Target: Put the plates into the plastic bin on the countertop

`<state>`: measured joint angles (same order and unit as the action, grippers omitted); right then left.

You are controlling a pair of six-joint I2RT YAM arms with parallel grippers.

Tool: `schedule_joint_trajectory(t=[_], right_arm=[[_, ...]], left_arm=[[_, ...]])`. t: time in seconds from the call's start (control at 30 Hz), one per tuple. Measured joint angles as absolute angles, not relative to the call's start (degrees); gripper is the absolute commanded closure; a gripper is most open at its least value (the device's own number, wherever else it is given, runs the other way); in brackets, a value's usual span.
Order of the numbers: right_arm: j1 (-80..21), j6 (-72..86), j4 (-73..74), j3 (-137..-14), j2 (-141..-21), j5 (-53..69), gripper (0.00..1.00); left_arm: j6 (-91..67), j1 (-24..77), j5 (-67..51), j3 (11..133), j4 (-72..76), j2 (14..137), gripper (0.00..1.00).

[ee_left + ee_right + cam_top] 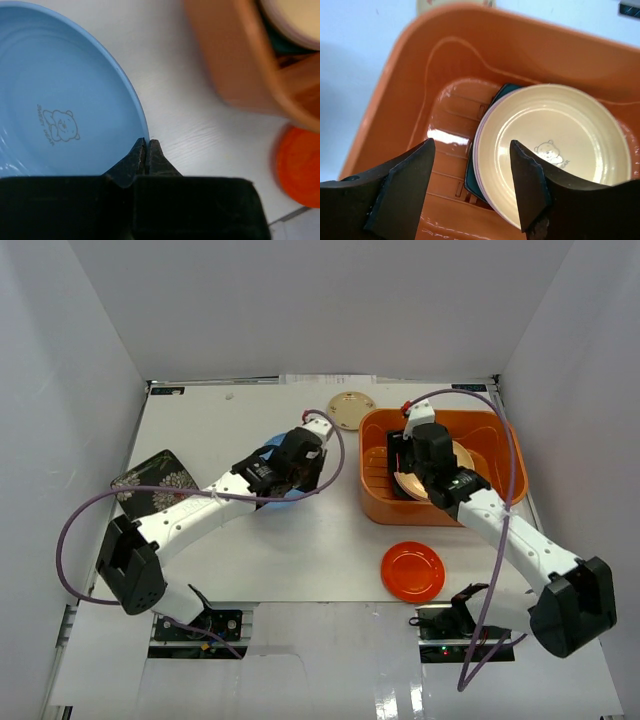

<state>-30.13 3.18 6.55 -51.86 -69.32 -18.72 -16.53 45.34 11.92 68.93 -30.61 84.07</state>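
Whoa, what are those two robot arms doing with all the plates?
They are putting plates into the orange bin. The left tool is pinched shut on the rim of the blue plate. The right tool hangs open over the cream plate, which lies in the bin on a dark teal plate. A red-orange plate, a small beige plate and a black floral plate lie on the table.

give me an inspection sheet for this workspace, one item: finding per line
surface: white countertop, flat
job's things: plastic bin holds cream plate stacked above dark teal plate; blue plate, black floral plate, red-orange plate, small beige plate lie outside it
clutter: nothing seen
grippers: left tool shut on blue plate's rim; right tool open above the bin
cables: purple cable loops off each arm
surroundings: pale grey walls on three sides
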Motion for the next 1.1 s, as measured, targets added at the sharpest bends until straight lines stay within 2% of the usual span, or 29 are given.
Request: schedule_joint_trajectory(t=[0.07, 0.1, 0.13, 0.2, 0.4, 0.7, 0.93, 1.07, 1.1], right_arm=[[-29.7, 4.3, 6.9, -53.0, -65.5, -19.2, 0.38], [-29.5, 4.9, 7.0, -53.4, -63.3, -19.6, 0.46], [-29.1, 5.5, 7.0, -53.8, -60.7, -20.2, 0.58], [-28.3, 7.2, 7.0, -54.4, -55.3, -22.3, 0.92], [-27.3, 11.6, 6.2, -55.0, -39.9, -29.1, 0.92], [-27.2, 13.1, 6.1, -54.9, -22.2, -36.2, 0.92], [-27.2, 13.1, 8.1, -55.5, -19.7, -36.5, 0.92], [-27.2, 13.1, 10.1, -55.7, -19.5, -35.4, 0.92], [-27.2, 13.1, 10.6, -55.8, -19.3, -35.1, 0.92]], left_arm=[[-16.1, 50.7, 14.8, 73.3, -30.5, 84.2, 1.0], [-15.9, 53.2, 16.3, 75.7, -30.5, 84.6, 1.0], [-15.3, 55.4, 17.9, 78.4, -30.5, 85.1, 1.0], [-13.1, 60.3, 21.3, 84.6, -29.8, 87.1, 1.0], [-1.8, 69.0, 27.7, 99.1, -22.0, 95.4, 1.0], [10.6, 70.3, 22.4, 117.1, -13.3, 117.0, 1.0], [13.6, 70.2, 16.3, 128.7, -12.9, 133.0, 1.0], [13.2, 69.9, 13.0, 131.0, -12.8, 137.9, 1.0], [13.0, 69.7, 12.3, 131.3, -12.9, 138.8, 0.87]])
